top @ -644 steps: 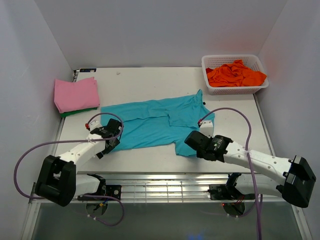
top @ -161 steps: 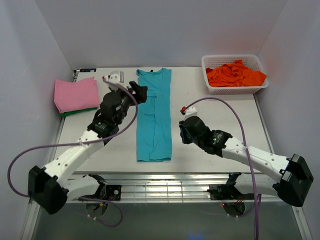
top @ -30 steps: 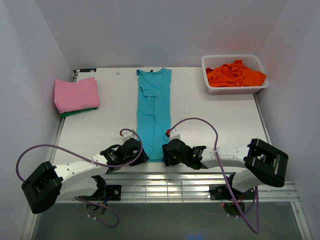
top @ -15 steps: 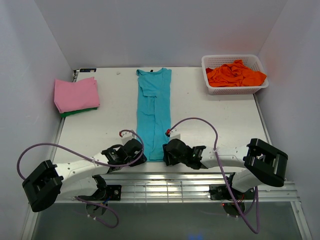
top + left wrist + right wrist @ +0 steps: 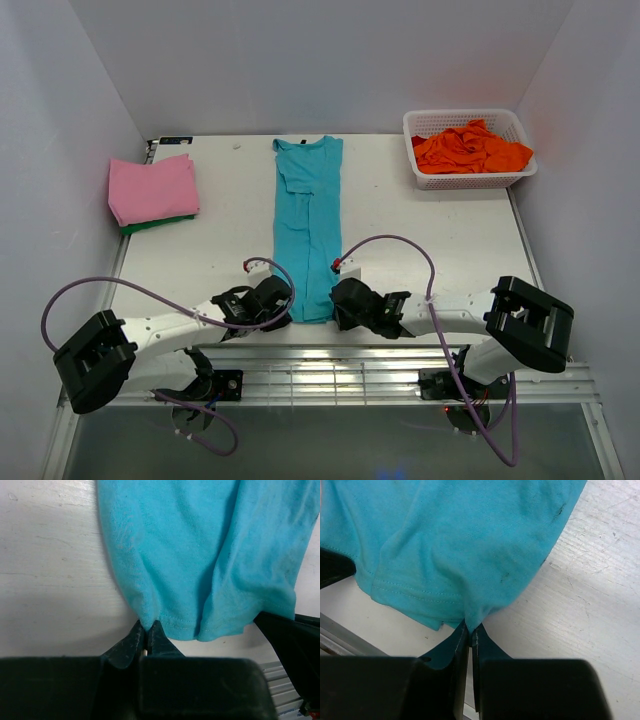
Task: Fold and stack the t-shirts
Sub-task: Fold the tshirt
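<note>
I can read no text, label, brand, number or sign in any of my views. The teal t-shirt (image 5: 200, 555) shows only plain cloth. A small dark strip (image 5: 175, 140) at the desk's (image 5: 430, 230) far left corner is too small to read.

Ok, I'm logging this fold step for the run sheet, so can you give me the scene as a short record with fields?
shirt in work: teal t-shirt, folded into a long strip, flat mid-table
left gripper: shut on its near left hem corner
right gripper: shut on its near right hem corner
finished stack: pink shirt on green shirt, far left
waiting: orange shirts in white basket, far right
</note>
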Controlling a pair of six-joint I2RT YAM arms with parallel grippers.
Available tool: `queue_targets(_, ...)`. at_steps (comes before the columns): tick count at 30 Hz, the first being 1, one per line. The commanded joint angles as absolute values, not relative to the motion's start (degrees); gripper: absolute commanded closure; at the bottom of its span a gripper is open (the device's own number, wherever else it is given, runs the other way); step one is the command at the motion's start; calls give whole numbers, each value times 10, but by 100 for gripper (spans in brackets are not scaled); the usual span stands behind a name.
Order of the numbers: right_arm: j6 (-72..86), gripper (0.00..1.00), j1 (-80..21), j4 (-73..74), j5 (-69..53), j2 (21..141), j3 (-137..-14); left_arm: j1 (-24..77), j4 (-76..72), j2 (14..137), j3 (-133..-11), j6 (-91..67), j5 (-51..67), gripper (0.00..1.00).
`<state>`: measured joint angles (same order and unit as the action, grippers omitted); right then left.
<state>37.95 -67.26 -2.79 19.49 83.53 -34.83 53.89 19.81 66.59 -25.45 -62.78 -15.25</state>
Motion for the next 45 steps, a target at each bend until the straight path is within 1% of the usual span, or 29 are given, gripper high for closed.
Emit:
queue_targets(1,376,92,-677,-18,212,838,-363,544,288,700,-221,-615,-158,100)
queue_targets(6,377,92,-686,-1,215,834,-367,560,292,693,-220,-610,-145,100)
queue_targets(10,392,92,-714,53,230,833,-378,592,326,679,-221,-641,-146,100)
queue_targets(17,454,92,-792,146,278,834,-407,683,405,635,-241,-735,-165,100)
queue_targets(20,481,92,-814,191,308,826,-431,725,444,637,-274,-765,-201,100)
queue_targets(27,477,92,-816,230,384,812,-481,734,510,663,-357,-810,-308,100)
queue_targets(32,452,92,-801,231,388,844,-522,734,523,682,-402,-821,-366,100)
queue_targets(39,440,92,-793,231,391,898,-557,735,496,707,-427,-794,-376,100)
queue_targets(45,427,92,-773,216,386,902,-562,734,485,708,-437,-787,-404,100)
